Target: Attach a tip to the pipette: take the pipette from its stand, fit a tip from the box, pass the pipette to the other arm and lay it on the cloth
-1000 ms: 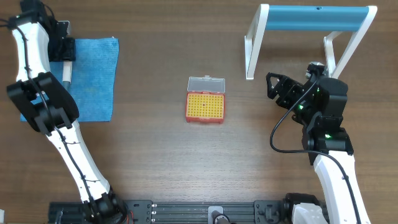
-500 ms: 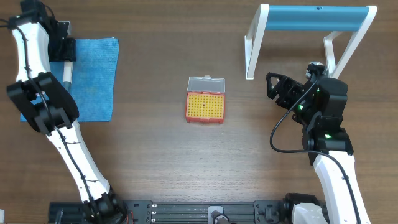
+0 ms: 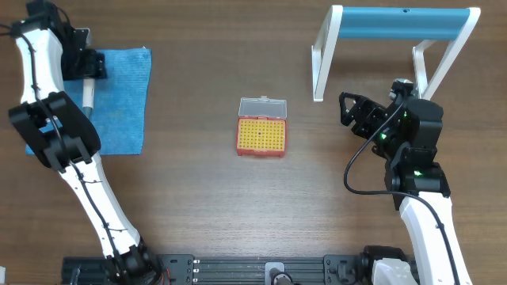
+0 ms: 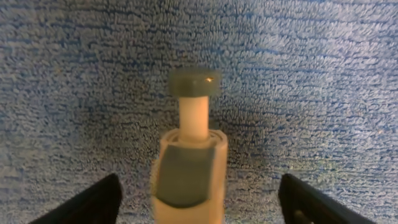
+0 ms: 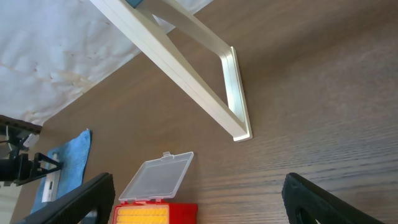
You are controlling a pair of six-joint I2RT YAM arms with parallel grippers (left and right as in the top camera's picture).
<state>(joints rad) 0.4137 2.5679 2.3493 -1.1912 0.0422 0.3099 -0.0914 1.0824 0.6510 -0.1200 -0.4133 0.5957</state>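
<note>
The white pipette (image 3: 87,93) with a grey plunger button lies on the blue cloth (image 3: 123,95) at the far left of the table. My left gripper (image 3: 83,65) stands open over its button end. In the left wrist view the pipette (image 4: 189,180) rests between the two spread fingers (image 4: 93,202), which stay clear of it, with the cloth (image 4: 311,74) all around. My right gripper (image 3: 354,115) hangs open and holds nothing, near the stand's left foot at the right. The red tip box (image 3: 261,136), full of yellow tips with its clear lid folded back, sits mid-table.
The white pipette stand (image 3: 396,24) with a blue top bar occupies the back right; its leg (image 5: 186,68) shows in the right wrist view beyond the tip box lid (image 5: 158,177). Bare wooden tabletop (image 3: 198,206) lies between cloth, box and stand.
My left gripper's fingers have spread apart and let go of the pipette, which now rests on the cloth. The right arm has not moved.
</note>
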